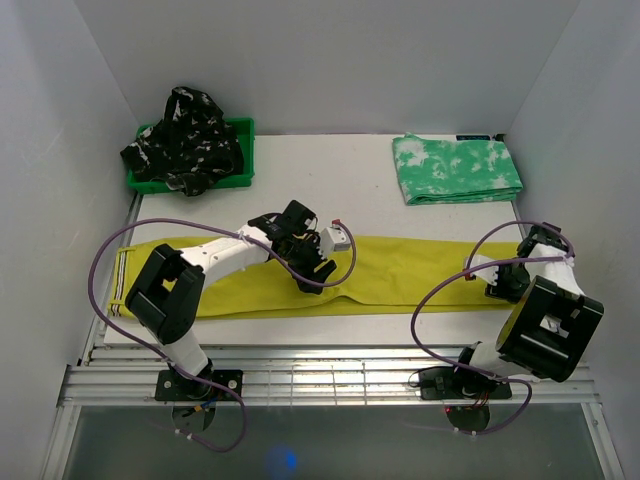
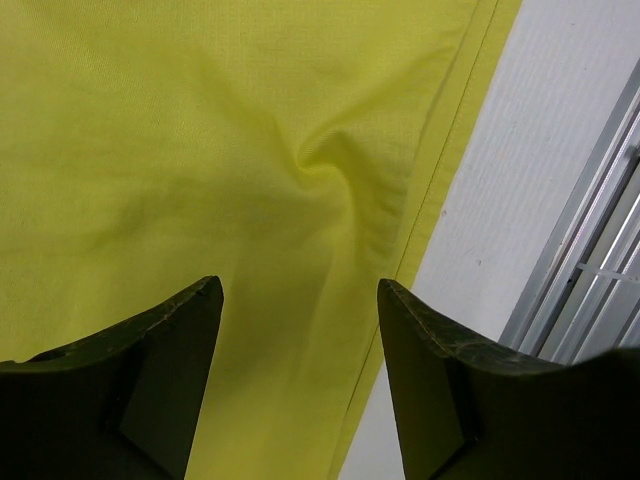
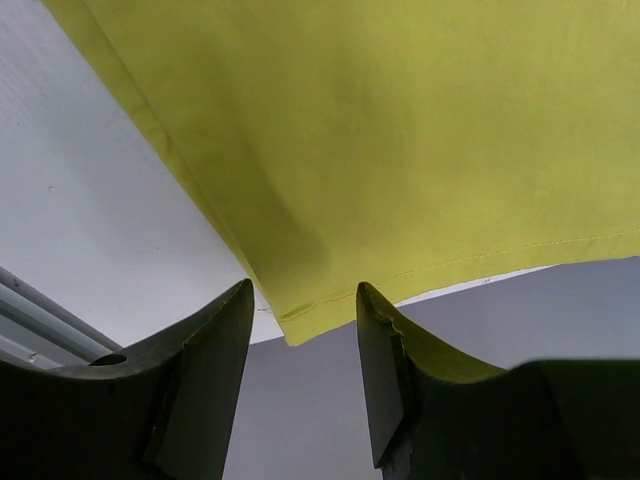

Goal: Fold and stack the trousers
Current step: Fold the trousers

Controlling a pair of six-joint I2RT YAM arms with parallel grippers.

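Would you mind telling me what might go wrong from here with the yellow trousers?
1. The right gripper is open at the very corner of the yellow trousers. Closing there may catch too little cloth, which could slip out when lifted.
2. The left gripper is open above a pucker in the cloth. It may pinch only one layer, leaving an uneven fold.

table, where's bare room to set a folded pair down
The widest bare patch of table lies at the far side, between the green bin and the green-and-white trousers. A smaller one sits between bin and yellow trousers. The middle band is crowded: that pair, the left gripper and right gripper.
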